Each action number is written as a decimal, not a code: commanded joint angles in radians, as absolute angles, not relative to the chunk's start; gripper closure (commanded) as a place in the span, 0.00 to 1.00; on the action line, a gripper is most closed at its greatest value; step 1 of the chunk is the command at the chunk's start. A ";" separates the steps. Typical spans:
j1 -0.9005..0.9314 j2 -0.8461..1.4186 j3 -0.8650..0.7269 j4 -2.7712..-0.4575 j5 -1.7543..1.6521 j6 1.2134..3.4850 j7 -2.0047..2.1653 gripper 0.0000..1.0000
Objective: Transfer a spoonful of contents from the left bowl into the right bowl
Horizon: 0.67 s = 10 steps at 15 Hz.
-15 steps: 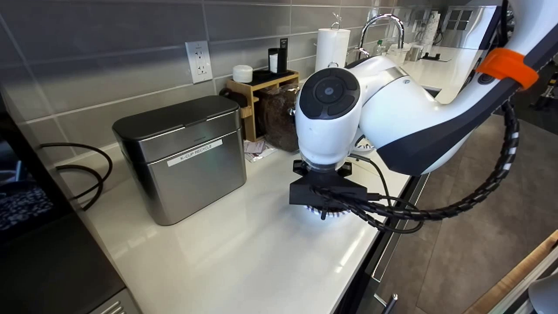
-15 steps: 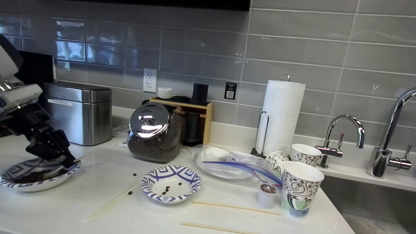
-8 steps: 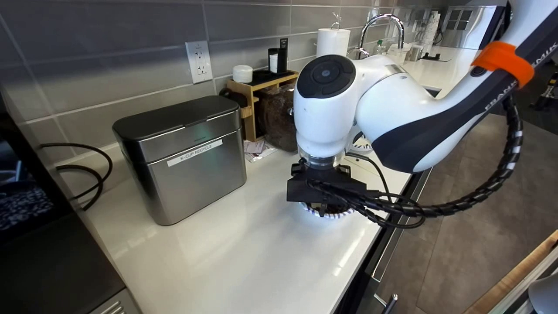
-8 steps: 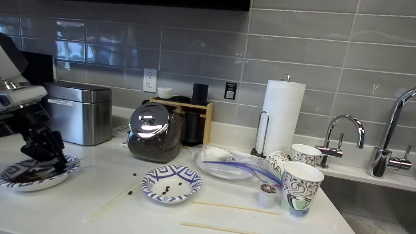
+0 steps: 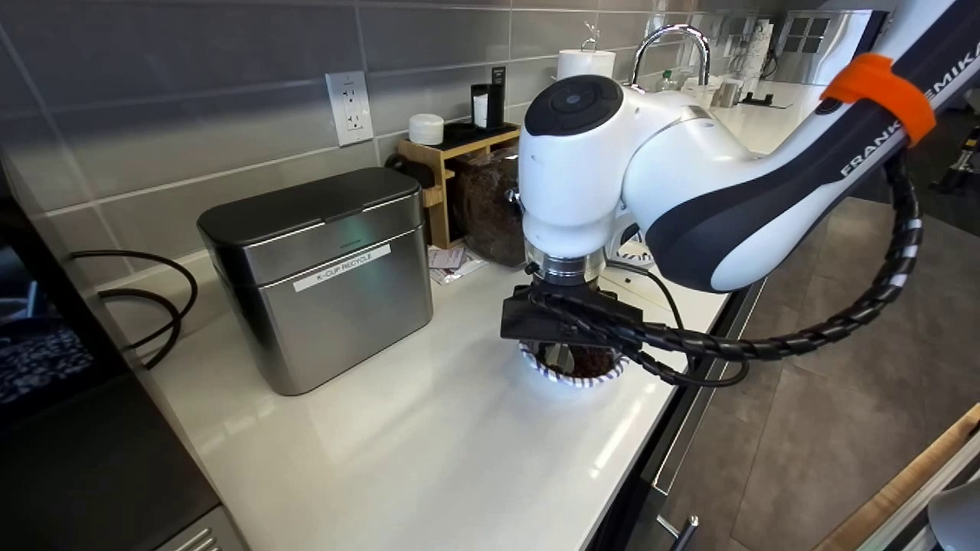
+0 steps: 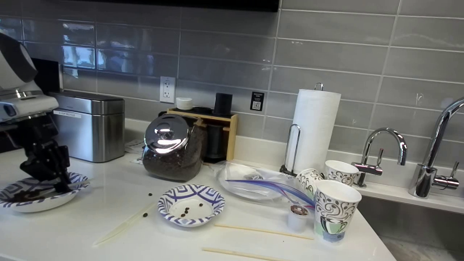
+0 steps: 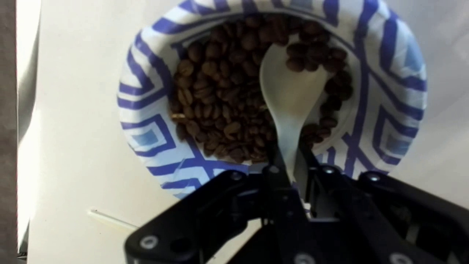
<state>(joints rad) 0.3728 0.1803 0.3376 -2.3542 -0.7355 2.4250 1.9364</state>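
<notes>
- Although the wrist view looks down into the left bowl [image 7: 394, 84], its upper rim is cropped and the gripper [image 7: 290, 161] covers some of the lower rim.
- The gripper pinches a white spoon [image 7: 293, 88], whose head lies in the left bowl and whose handle is largely hidden.
- Coffee beans [image 7: 223, 110] fill much of the left bowl and cover the spoon's tip; how many the spoon carries cannot be told.
- On the bench [image 6: 116, 195], well apart from the left bowl, the right bowl [image 6: 217, 204] shows whole in an exterior view, a few beans inside.
- There the frame's edge clips the left bowl and cuts off the robot arm [image 6: 16, 59].
- In an exterior view a black wrist housing [image 5: 528, 317] hides part of the left bowl, and the robot arm most of the right bowl.
- Farther from the left bowl, a clear zip bag [image 6: 261, 183] holds things hard to make out.
- Near the left bowl, a pale stick [image 7: 113, 218] runs out of sight behind the gripper.
</notes>
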 commanded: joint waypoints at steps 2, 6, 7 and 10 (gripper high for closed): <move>0.368 0.144 0.314 -2.408 -0.644 2.484 1.881 0.97; 0.363 0.110 0.297 -2.433 -0.604 2.485 1.860 0.97; 0.360 0.099 0.293 -2.441 -0.590 2.483 1.850 0.97; 0.346 0.073 0.286 -2.463 -0.523 2.486 1.810 0.97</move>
<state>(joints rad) 0.3613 0.1216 0.2938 -2.4094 -0.5988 2.4500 1.8624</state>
